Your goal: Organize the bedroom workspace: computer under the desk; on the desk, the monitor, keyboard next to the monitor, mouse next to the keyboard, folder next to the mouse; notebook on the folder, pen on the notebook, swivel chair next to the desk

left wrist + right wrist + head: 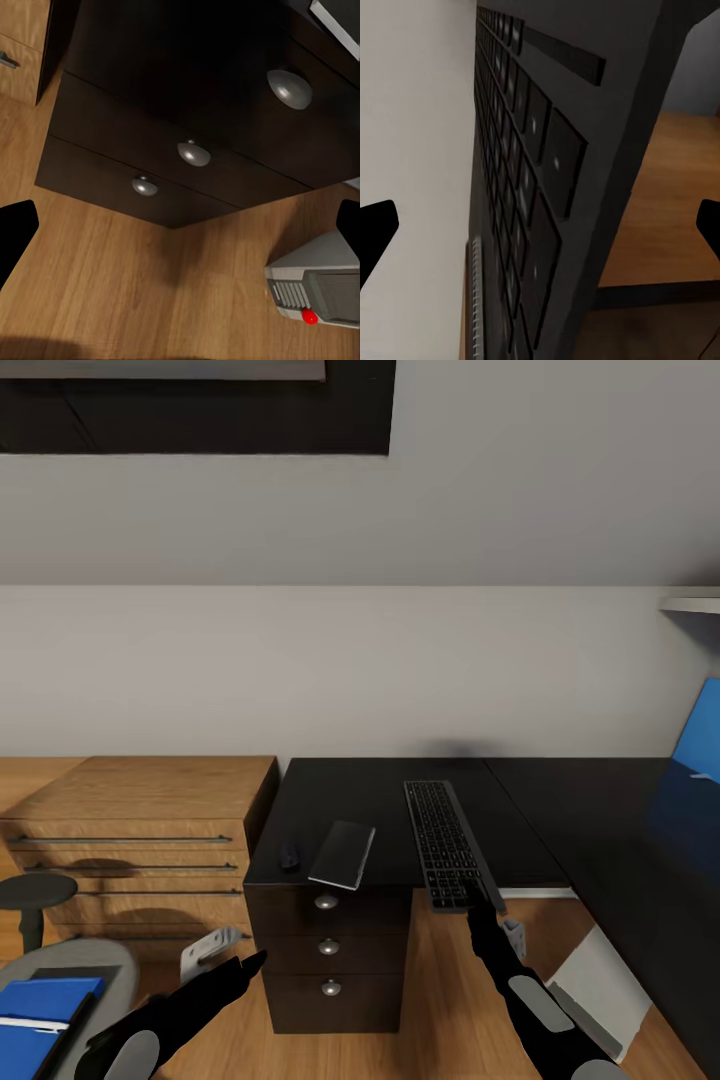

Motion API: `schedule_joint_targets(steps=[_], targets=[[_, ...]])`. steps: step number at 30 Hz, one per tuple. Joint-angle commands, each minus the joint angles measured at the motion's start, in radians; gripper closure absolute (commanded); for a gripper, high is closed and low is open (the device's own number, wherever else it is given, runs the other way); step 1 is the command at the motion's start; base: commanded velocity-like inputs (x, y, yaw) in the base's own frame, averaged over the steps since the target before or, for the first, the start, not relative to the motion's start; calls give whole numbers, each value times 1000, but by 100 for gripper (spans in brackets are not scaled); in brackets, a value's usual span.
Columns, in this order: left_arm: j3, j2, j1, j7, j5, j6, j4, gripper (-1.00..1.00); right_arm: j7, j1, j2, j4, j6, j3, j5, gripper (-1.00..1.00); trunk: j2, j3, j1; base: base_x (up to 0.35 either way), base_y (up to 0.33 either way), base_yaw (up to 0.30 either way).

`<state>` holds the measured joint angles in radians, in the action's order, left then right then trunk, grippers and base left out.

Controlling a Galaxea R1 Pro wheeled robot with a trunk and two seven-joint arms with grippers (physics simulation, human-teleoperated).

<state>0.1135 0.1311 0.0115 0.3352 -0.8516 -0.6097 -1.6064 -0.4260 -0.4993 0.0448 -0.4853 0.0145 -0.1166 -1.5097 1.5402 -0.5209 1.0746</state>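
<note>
Desk (380, 800): glossy black top, faint wall reflection. Drawer unit (187, 127): dark smooth fronts, polished metal knobs. Keyboard (442, 842): matt grey frame, black plastic-looking keys. Notebook (342, 854): matt dark cover. Dresser (140, 830): light grained wood, dark metal bar handles. Floor (112, 292): satin wood planks. Computer (319, 289): smooth light grey casing. Folder (35, 1010): smooth bright blue.

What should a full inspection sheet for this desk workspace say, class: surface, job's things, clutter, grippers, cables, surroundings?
Surface: desk top glossy black.
Job's things: keyboard on desk, near end at front edge; notebook overhanging front edge; folder on swivel chair; computer on floor.
Clutter: small dark object beside notebook, perhaps the mouse.
Grippers: left gripper open, before drawer unit; right gripper open, at keyboard's near end.
Cables: nothing seen.
Surroundings: wooden dresser, grey wall.
</note>
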Motion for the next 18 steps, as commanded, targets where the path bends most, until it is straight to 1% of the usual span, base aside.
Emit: schedule_joint_targets(steps=[1,11,12,18], targets=[[2,1,1,10,-10,-1,-1,-100,-3,-1,1,1,1,-7,-10,-100,1,-1,0,72,0,0],[2,1,1,10,-10,-1,-1,-100,-3,-1,2,1,1,-8,-10,-100,1,-1,0,18,0,0],[2,1,1,10,-10,-1,-1,-100,-3,-1,2,1,1,-8,-10,100,1,-1,0,1,0,0],[2,1,1,10,-10,-1,-1,-100,-4,-1,2,1,5,-9,-9,100,1,-1,0,0,0,0]])
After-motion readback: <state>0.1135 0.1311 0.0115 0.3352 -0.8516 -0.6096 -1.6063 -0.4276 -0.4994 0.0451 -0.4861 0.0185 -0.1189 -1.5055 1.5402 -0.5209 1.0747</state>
